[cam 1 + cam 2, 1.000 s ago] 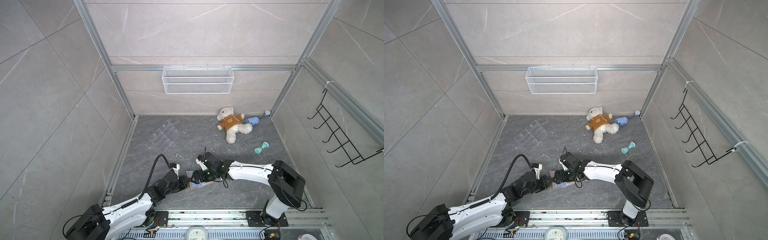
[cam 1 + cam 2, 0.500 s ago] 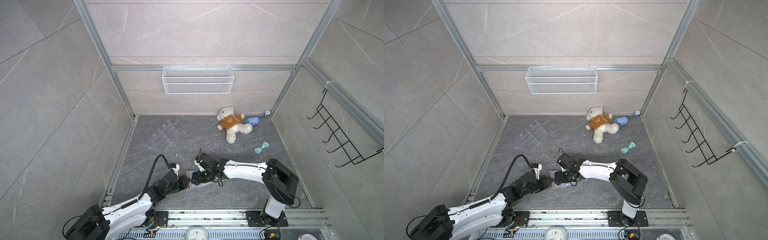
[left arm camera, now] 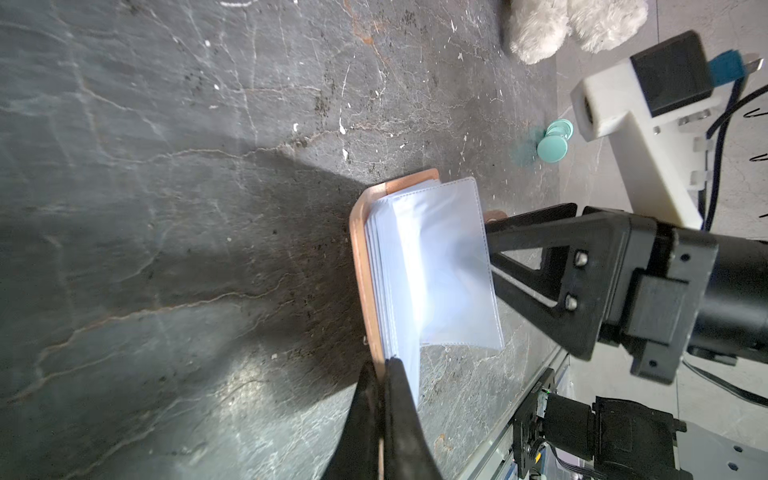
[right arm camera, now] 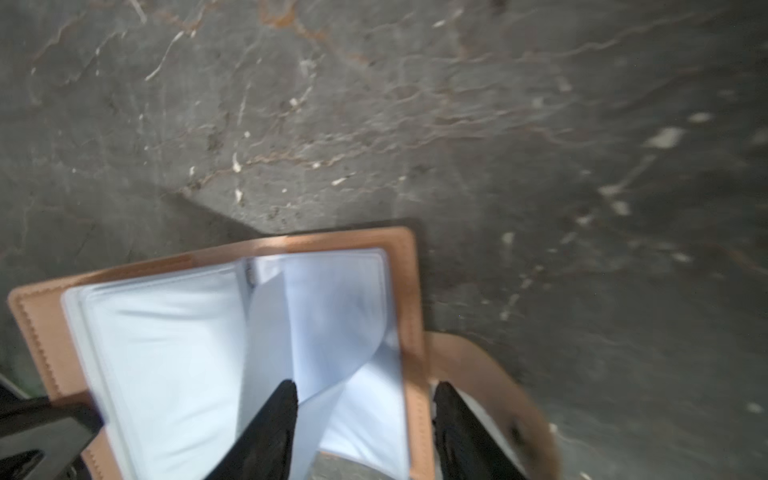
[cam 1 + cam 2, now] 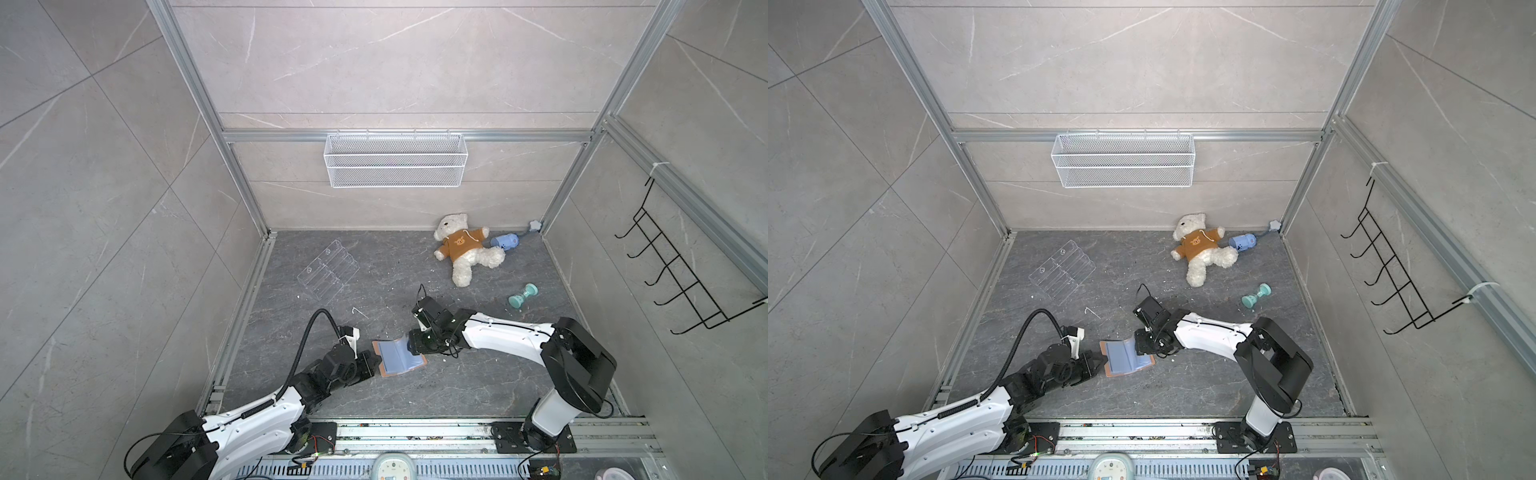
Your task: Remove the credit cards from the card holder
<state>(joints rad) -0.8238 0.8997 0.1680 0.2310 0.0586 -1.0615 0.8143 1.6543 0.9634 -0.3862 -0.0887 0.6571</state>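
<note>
1. Nearest the front rail, the left gripper (image 3: 384,368) is clenched on one edge of the card holder (image 5: 398,358), pinching the tan cover and the sleeve stack together. This likely anchors the holder so it cannot slide while the other arm works.
2. The holder lies open on the dark floor (image 5: 415,395), front and centre, between the two grippers.
3. Just beyond, the right gripper (image 4: 365,388) has its jaws apart. One finger rests on a lifted sleeve and the other sits outside the cover's edge beside the strap tab (image 4: 498,365). Nothing looks pinched, and it is probably leafing for a card.
4. The holder is tan leather with a stitched border. Its pale blue sleeves (image 4: 166,353) are fanned and one curls upward. No credit cards show, and whether any sit deeper cannot be told.
5. Farther back, the teal dumbbell toy (image 5: 523,296), the clear acrylic rack (image 5: 328,270) and the teddy bear (image 5: 461,247) lie well apart from the work.
</note>
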